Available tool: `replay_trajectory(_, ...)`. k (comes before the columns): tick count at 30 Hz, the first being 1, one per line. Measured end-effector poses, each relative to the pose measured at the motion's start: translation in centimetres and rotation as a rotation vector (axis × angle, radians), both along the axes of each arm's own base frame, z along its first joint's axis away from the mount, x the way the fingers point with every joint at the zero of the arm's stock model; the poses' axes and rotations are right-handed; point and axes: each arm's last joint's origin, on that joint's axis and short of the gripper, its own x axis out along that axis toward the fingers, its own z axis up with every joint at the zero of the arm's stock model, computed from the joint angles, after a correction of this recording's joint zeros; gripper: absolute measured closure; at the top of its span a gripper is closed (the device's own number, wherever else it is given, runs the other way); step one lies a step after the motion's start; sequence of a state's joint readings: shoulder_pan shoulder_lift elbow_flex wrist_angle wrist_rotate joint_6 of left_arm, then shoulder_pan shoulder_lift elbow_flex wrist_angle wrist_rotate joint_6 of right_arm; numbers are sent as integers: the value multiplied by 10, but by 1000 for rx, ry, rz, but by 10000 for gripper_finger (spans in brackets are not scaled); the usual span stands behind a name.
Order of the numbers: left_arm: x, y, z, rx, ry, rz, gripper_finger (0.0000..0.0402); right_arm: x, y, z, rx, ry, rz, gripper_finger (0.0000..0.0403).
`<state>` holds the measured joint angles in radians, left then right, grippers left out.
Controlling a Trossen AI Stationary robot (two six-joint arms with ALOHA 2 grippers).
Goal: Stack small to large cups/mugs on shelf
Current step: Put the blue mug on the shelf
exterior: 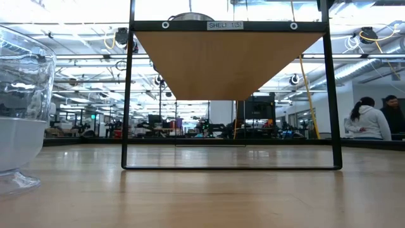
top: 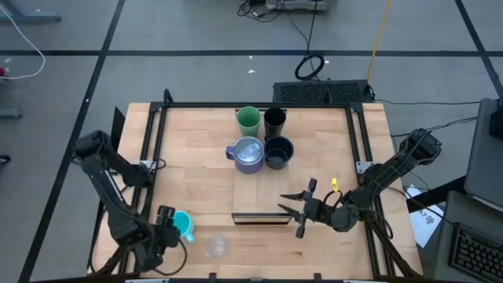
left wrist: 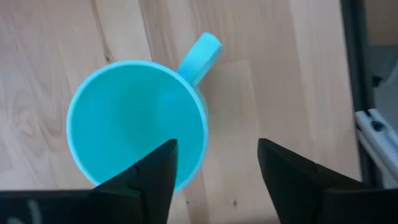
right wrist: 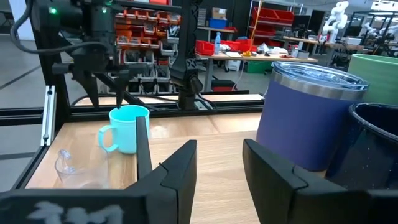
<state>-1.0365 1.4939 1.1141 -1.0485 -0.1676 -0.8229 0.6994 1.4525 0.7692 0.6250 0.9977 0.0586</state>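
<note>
Overhead and right wrist: green cup [top: 248, 119] on shelf [top: 196, 157]

— Item 1, vessels on the shelf [top: 196, 149]: how many are listed?

— 4 are recorded, all upright, grouped in a 2-by-2 cluster at the far middle of the light-wood board. The green cup [top: 248, 119] and the slim black tumbler [top: 274, 121] are set side by side at the back. The lavender-grey mug [top: 248, 155], capped with a silvery lid, and the wide black mug [top: 278, 152] are placed in front of them, close together.

— Item 2, remaining vessels?

— 2 are logged near the front left. The cyan handled mug [left wrist: 138, 121] is stood upright, open and empty. The small clear glass [top: 216, 248] is placed just beside it, nearer the front edge.
</note>
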Motion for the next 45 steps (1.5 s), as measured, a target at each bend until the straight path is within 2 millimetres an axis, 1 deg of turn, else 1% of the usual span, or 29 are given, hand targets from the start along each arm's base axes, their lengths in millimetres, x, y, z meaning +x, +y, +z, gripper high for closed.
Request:
replay_trajectory(3, 2, -2, -5, 43, -20, -8, 159, 0, 0, 0, 0, 0, 0, 283)
replay_trajectory(6, 3, -2, -6, 66, -41, -20, 163, 0, 0, 0, 0, 0, 0, 283)
replay_trajectory(8, 3, -2, -6, 72, -43, -38, 182, 0, 0, 0, 0, 0, 0, 283)
replay_trajectory(15, 2, 0, -12, 86, -29, -75, 290, 0, 0, 0, -4, 2, 4, 283)
replay_trajectory(18, 2, 0, -13, 87, -19, -88, 317, 0, 0, 0, -9, 4, 4, 283)
replay_trajectory(21, 2, 0, -14, 84, -22, -101, 323, 0, 0, 0, -11, 4, 5, 283)
replay_trajectory(28, 4, 0, -14, 94, -51, -131, 306, 0, 0, 0, -11, 5, 5, 283)
replay_trajectory(33, 7, 2, -14, 103, -53, -144, 309, 0, 0, 0, -18, 7, 6, 283)
replay_trajectory(39, 11, 3, -23, 79, -59, -161, 338, 0, 0, 0, -29, 10, 7, 283)
replay_trajectory(45, 16, 7, -25, 77, -67, -144, 391, 0, 0, -1, -42, 17, 9, 283)
